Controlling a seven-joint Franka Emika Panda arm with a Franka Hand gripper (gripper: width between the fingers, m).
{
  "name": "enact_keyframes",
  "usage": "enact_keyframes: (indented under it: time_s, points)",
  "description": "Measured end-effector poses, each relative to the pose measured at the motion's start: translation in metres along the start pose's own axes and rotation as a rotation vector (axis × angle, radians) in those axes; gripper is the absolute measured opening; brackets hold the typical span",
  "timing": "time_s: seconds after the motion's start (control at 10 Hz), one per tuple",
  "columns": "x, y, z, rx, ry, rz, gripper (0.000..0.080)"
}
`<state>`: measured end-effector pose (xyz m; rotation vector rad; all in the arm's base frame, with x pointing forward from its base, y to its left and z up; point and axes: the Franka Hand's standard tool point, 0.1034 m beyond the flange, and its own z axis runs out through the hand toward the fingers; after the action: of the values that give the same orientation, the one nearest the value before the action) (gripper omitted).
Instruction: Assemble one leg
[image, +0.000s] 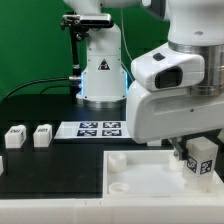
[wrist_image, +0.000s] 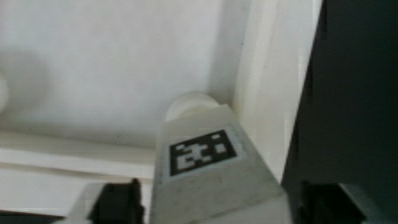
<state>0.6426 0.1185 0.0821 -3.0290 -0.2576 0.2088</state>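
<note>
1. Claw (wrist_image: 205, 205) closing on 1 small white leg (wrist_image: 201, 150), tag face showing between its jaws.
2. Leg sits directly under claw, above large white panel (image: 135, 190).
3. Judged light, stiff, smooth plastic; flat opposite sides suit a firm grip.

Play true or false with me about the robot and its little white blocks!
1. The end effector is closing on a little white block with a black-and-white tag. True.
2. Two more blocks stand on the black table, at the exterior view's left. True.
3. The block between the jaws is over the marker board. False: it is over the big white board with round sockets.
4. The wall behind the robot is red. False: it is green.
</note>
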Motion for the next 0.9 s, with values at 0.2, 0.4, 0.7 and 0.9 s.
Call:
enact_keyframes:
  time_s: [0.2,0.4,0.7,0.9]
  points:
    - [-0.0002,0.0029,0.0002,-0.003,0.0,0.005,0.0293]
    - [0.0003,0.0032,0.0001,-0.001,0.01,0.081,0.0293]
    - [-0.0033,0.0017,0.0016,0.006,0.056,0.526,0.0293]
    - [-0.003,0.0014,0.002,0.017,0.055,0.784,0.0294]
